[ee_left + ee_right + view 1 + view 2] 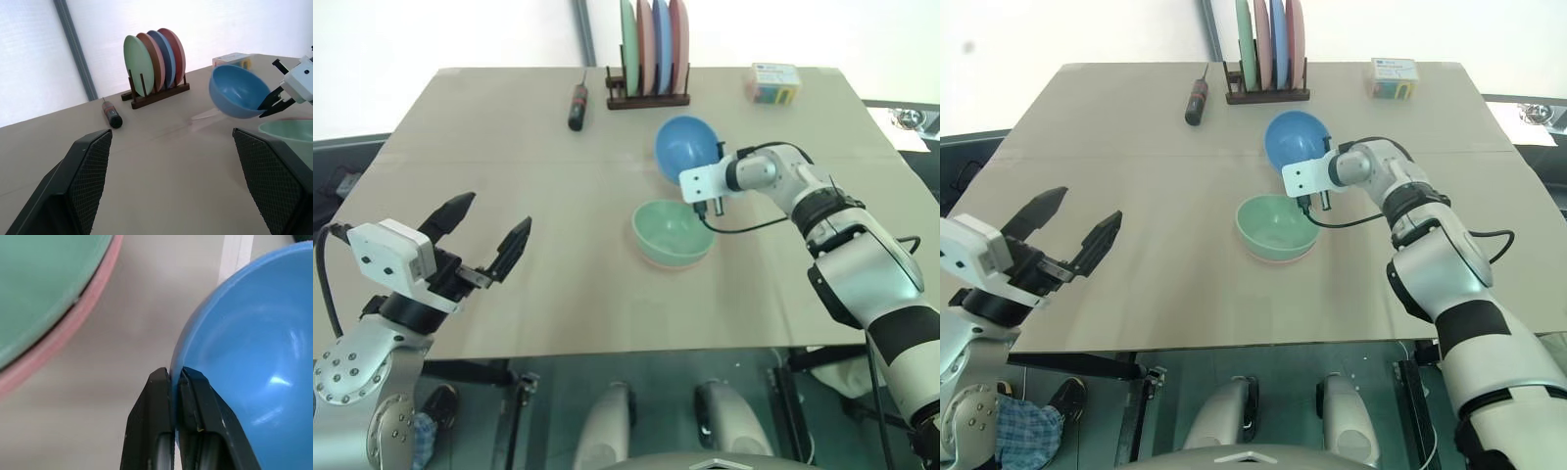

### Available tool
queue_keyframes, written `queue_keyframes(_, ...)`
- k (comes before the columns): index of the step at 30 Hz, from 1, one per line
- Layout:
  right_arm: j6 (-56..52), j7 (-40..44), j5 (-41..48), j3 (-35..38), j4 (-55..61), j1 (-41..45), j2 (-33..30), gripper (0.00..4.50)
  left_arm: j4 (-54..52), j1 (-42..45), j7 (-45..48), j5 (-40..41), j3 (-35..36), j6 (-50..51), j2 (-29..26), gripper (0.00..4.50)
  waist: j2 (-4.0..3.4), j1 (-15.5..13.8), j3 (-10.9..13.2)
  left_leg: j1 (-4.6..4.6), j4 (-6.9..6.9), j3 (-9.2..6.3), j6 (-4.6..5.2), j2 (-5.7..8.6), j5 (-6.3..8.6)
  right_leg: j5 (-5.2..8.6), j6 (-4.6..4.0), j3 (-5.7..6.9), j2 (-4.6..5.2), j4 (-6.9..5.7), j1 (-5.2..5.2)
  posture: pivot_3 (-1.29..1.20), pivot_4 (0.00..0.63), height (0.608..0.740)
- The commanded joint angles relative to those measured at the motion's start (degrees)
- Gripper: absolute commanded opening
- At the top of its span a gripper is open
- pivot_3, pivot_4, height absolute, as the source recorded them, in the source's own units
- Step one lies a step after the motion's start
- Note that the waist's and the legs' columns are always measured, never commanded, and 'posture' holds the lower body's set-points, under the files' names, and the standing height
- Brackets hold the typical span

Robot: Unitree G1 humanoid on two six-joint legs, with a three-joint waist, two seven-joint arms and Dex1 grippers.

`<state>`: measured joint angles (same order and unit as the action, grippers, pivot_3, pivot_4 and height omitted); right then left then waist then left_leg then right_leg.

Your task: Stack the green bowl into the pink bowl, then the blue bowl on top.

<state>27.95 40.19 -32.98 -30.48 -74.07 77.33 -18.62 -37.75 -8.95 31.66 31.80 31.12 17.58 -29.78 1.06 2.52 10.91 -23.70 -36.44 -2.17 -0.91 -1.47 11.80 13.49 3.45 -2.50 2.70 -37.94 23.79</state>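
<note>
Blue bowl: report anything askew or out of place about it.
The sky-blue plastic bowl is tipped up on its side, hollow facing the camera, because the right gripper is pinching its rim. Nothing is spilled or damaged.

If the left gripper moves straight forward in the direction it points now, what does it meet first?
Probably the plate rack at the back of the table. It sits between the open left gripper's fingers in the left wrist view, though depth is unclear and the line may pass beside it.
</note>
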Motion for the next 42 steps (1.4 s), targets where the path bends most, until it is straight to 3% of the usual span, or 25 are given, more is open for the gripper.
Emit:
queue_keyframes(1, 1.5, 0.7, 1.5, 2.0, 2.4, 1.8, -1.8, 0.09, 0.9, 1.1, 1.1, 0.8, -0.2, -1.7, -1.1, 4.22, 0.00, 0.0, 0.0, 0.00, 0.00, 0.01, 0.00, 0.00, 0.00, 0.00, 0.00, 0.00, 0.00, 0.00, 0.00, 0.00, 0.150, 0.740)
queue_keyframes(5, 4.4, 6.4, 4.8, 4.1, 6.0, 2.3, -4.5, 0.09, 2.7, 2.6, 2.8, 1.0, -1.6, -2.2, -1.6, 4.22, -0.01, 0.0, 0.0, -0.02, 0.02, 0.01, 0.00, 0.00, 0.00, 0.00, 0.00, 0.00, 0.00, 0.03, 0.01, 0.00, 0.150, 0.740)
queue_keyframes(8, 6.3, 19.4, 12.1, 7.0, 13.6, 0.3, -7.3, 0.09, 4.2, 4.1, 4.5, 1.1, -3.1, -2.7, -2.3, 4.22, -0.01, -0.1, 0.0, -0.02, 0.02, 0.01, 0.00, 0.00, 0.00, 0.00, 0.01, -0.01, 0.00, 0.03, 0.00, 0.00, 0.150, 0.740)
queue_keyframes(12, 0.1, 37.9, 23.8, 8.2, 35.5, -7.9, -12.9, 0.09, 7.5, 6.6, 8.1, 1.1, -4.8, -3.6, -4.2, 4.22, -0.01, -0.3, 0.0, -0.02, 0.02, -0.03, 0.01, -0.01, 0.01, -0.01, 0.02, 0.04, 0.00, 0.05, -0.03, 0.00, 0.150, 0.740)
queue_keyframes(16, -11.9, 46.7, 31.8, 8.2, 58.8, -16.8, -18.1, 0.09, 12.3, 10.4, 13.3, 1.5, -6.5, -4.5, -7.0, 4.22, -0.03, -0.4, 0.0, -0.03, 0.00, -0.06, 0.01, -0.01, 0.01, -0.01, 0.02, 0.08, 0.02, 0.03, -0.05, 0.00, 0.150, 0.740)
queue_keyframes(19, -18.4, 48.6, 34.1, 8.8, 68.1, -19.9, -20.3, 0.09, 15.5, 13.7, 17.1, 2.7, -7.5, -4.7, -8.7, 4.22, -0.08, -0.1, 0.0, 0.00, -0.01, -0.06, 0.01, -0.02, 0.00, 0.00, 0.02, 0.08, 0.01, -0.02, -0.03, 0.00, 0.150, 0.740)
queue_keyframes(24, -22.4, 49.4, 34.2, 8.9, 72.5, -20.8, -23.2, 0.09, 18.4, 17.0, 21.7, 4.6, -8.1, -4.3, -10.6, 4.22, -0.07, -0.2, 0.0, 0.03, -0.02, -0.02, 0.01, -0.05, 0.00, 0.01, 0.03, 0.08, -0.01, 0.00, -0.03, 0.00, 0.150, 0.740)
queue_keyframes(26, -23.8, 50.0, 34.5, 9.2, 73.9, -20.8, -24.4, 0.71, 19.6, 18.4, 23.1, 5.1, -8.3, -4.4, -11.3, 4.22, -0.06, -0.2, 0.0, 0.01, -0.02, -0.01, 0.01, -0.05, 0.00, 0.01, 0.03, 0.07, -0.01, 0.03, -0.03, 0.00, 0.150, 0.740)
queue_keyframes(27, -24.3, 50.2, 34.7, 9.4, 74.4, -20.8, -24.8, 0.81, 20.1, 18.8, 23.6, 5.2, -8.4, -4.5, -11.4, 4.22, -0.06, -0.3, 0.0, 0.00, -0.02, -0.01, 0.01, -0.05, 0.00, 0.01, 0.03, 0.06, -0.01, 0.04, -0.03, 0.00, 0.150, 0.740)
queue_keyframes(30, -28.7, 49.8, 36.0, 10.0, 76.3, -20.8, -25.4, 1.94, 20.8, 19.6, 24.4, 5.7, -8.5, -4.2, -11.6, 4.22, -0.06, -0.3, 0.0, -0.03, -0.02, -0.02, 0.01, -0.04, 0.00, 0.01, 0.03, 0.08, 0.00, 0.05, -0.01, 0.00, 0.150, 0.740)
queue_keyframes(36, -47.5, 49.0, 48.6, 18.2, 82.5, -24.5, -28.5, 1.94, 19.5, 16.1, 25.0, 3.2, -10.1, -3.0, -12.6, 4.22, -0.06, -0.3, 0.0, -0.04, -0.02, -0.03, 0.01, -0.04, 0.00, 0.01, 0.02, 0.08, 0.00, 0.05, -0.01, 0.00, 0.150, 0.740)
queue_keyframes(42, -60.3, 45.5, 62.3, 34.4, 83.1, -38.7, -33.2, 1.94, 16.7, 8.7, 21.8, 2.1, -7.3, -3.0, -12.0, 4.22, 0.00, -0.9, 0.0, -0.06, -0.02, -0.01, 0.02, -0.03, 0.01, 0.02, 0.01, 0.08, 0.04, 0.09, -0.03, 0.00, 0.150, 0.740)
